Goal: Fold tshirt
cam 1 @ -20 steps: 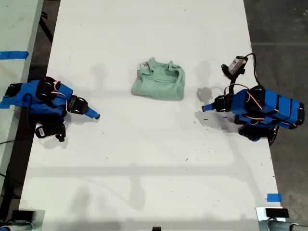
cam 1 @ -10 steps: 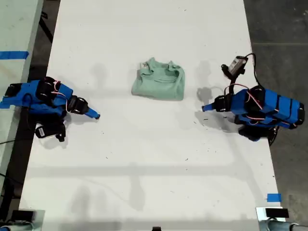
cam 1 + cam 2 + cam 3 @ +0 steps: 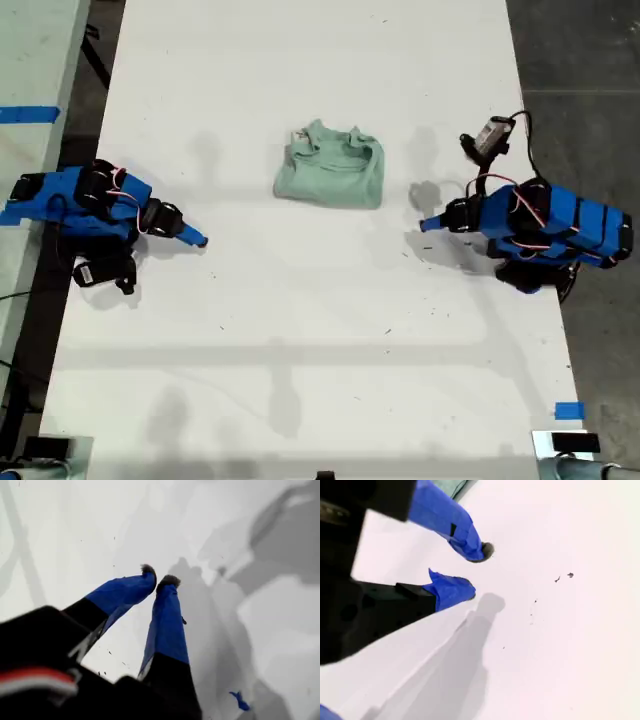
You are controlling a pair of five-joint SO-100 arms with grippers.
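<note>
The tshirt (image 3: 331, 170) lies folded into a small pale green bundle on the white table (image 3: 300, 340), in the upper middle of the exterior view. One blue arm (image 3: 95, 205) rests at the exterior view's left and another blue arm (image 3: 545, 225) at its right, both tips pointing inward, well short of the cloth. Which arm is which I cannot tell. My first gripper (image 3: 159, 576) is shut over bare table with nothing in it. My second gripper (image 3: 476, 570) has its jaws slightly apart and holds nothing. A sliver of the tshirt (image 3: 454, 485) shows beyond it.
A black module on a cable (image 3: 492, 133) sits beside the arm at the exterior view's right. Blue tape (image 3: 568, 410) marks the table near that view's lower right corner. A second table with blue tape (image 3: 25, 113) stands at that view's left. Dark floor (image 3: 580, 60) lies beyond the table's edge.
</note>
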